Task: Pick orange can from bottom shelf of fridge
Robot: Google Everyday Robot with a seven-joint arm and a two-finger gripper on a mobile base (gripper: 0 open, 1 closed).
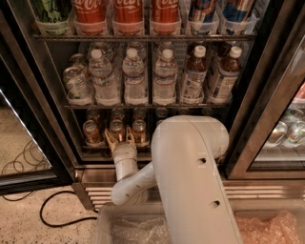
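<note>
The fridge (47, 102) stands open in front of me. Its bottom shelf (97, 147) holds short orange cans in rows: one at the left (91, 131), one in the middle (116, 127), one to the right (139, 130). My gripper (119, 138) reaches in at the shelf's front edge. Its tan fingers (110, 140) are spread in a V on either side of the base of the middle orange can. My big white arm (190, 167) hides the right half of the shelf.
Water and tea bottles (134, 76) fill the rack above, red cola cans (127, 13) the rack over that. The glass door (286, 128) stands open at the left. A ribbed steel grille (267, 191) runs below. A black cable (52, 212) lies on the floor. A bin (138, 228) sits at my base.
</note>
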